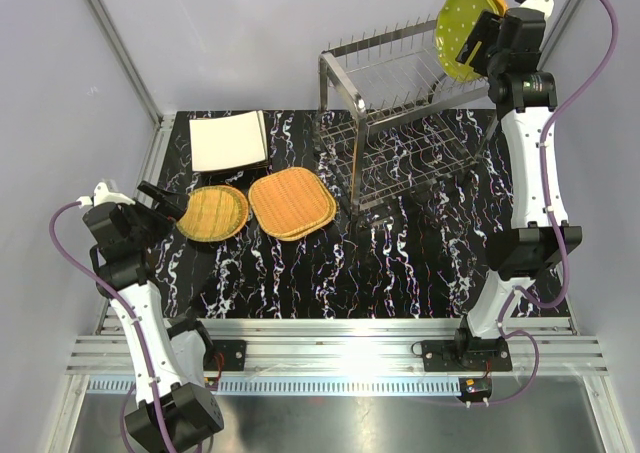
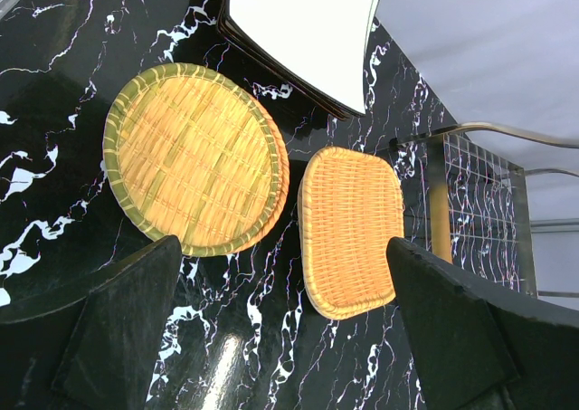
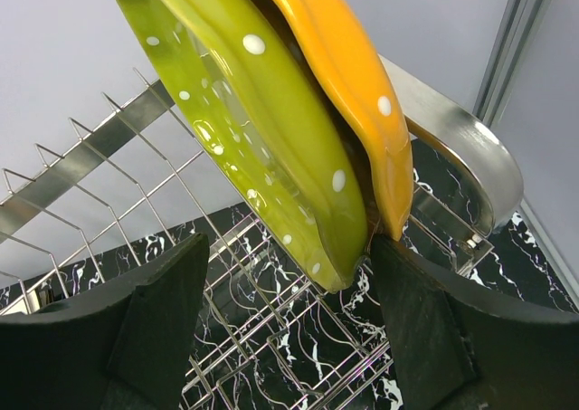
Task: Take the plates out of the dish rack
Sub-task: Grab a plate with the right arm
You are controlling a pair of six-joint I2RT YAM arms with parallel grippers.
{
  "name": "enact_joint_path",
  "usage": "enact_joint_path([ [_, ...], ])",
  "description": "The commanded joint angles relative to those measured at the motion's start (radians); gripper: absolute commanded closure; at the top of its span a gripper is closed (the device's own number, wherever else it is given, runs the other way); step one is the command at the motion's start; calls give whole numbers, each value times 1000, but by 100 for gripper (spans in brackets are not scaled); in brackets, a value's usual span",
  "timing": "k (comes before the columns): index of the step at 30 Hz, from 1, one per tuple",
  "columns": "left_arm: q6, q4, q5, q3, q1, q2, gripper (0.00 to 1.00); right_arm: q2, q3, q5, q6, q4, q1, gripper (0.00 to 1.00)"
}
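Right gripper (image 3: 288, 247): jaws parted, straddling two plates at once, nothing clamped. The scalloped green white-dotted plate (image 3: 262, 129) sits in the gap, apart from the left finger. The scalloped orange dotted plate (image 3: 353, 75) leans against it, lower rim touching or just beside the right finger (cannot tell which). Both stand tilted at the right end of the silver wire dish rack (image 1: 400, 123), top tier.

Risk: closing here would likely pinch both. One could slip free in the lift, or a rim catch the upright prongs and drag the rack.

Tubular frame end close behind the orange plate, wall near; free room looks upward and forward.

Left gripper (image 2: 282, 247): wide open, empty, above the round woven tan plate (image 2: 194, 179), rounded-square woven plate (image 2: 353, 229) and cream square plates (image 2: 303, 30) on the black marbled table (image 1: 400, 263).
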Motion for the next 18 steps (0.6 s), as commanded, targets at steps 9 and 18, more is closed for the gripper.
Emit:
enact_joint_path([
  [9, -3, 30, 19, 25, 0, -19, 1, -9, 17, 86, -94, 112, -54, 21],
  [18, -5, 30, 19, 25, 0, -19, 1, 5, 18, 74, -118, 125, -54, 21],
])
